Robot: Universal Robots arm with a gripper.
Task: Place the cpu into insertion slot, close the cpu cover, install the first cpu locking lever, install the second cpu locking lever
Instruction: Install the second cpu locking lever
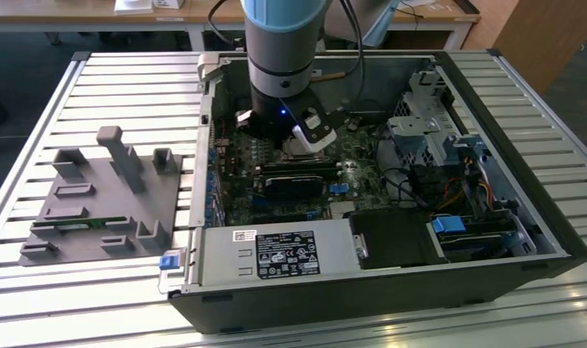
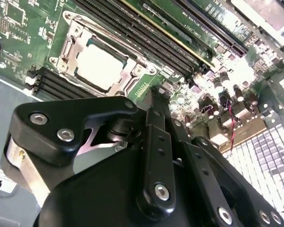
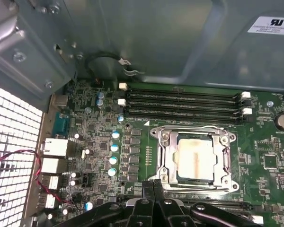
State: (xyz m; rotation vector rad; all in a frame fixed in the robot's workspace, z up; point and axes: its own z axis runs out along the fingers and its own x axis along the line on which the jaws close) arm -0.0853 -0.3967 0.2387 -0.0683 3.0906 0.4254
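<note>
While hovering just beside socket, fingers (image 3: pixel 154 191) pressed together, gripping nothing.
Chip (image 3: pixel 195 158) sitting under closed cover (image 3: pixel 225 158).

In the first wrist view, the cpu (image 3: pixel 195 160) lies flat in the insertion slot (image 3: pixel 182 178), with the cpu cover (image 3: pixel 167 156) closed down around it as a silvery frame. Long black memory slots (image 3: pixel 182 105) run just beside the socket. The gripper (image 3: pixel 154 185), fingers together, hangs near the cover's edge.

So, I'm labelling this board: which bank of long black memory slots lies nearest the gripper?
The bank between the cpu cover and the gripper, not the bank by the case wall.
</note>
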